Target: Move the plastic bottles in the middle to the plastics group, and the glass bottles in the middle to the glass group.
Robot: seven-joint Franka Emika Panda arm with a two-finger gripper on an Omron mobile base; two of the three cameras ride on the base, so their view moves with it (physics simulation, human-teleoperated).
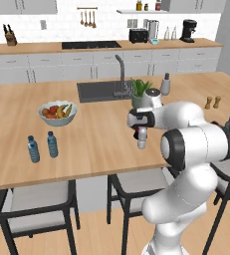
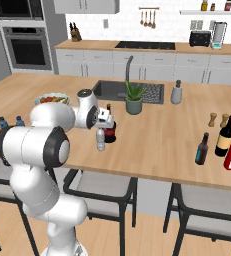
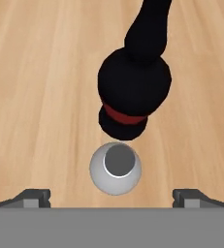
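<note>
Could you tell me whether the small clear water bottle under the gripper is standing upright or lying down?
Upright. The hand view looks straight down on the clear bottle's round cap, and the right base view shows it standing on the counter.

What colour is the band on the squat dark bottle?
Red, around the squat dark bottle; clearest in the hand view.

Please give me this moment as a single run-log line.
phase: approach | tool: open, directly above clear bottle, not touching | squat dark bottle: beside it, upright | blue bottles: far left on counter
</note>
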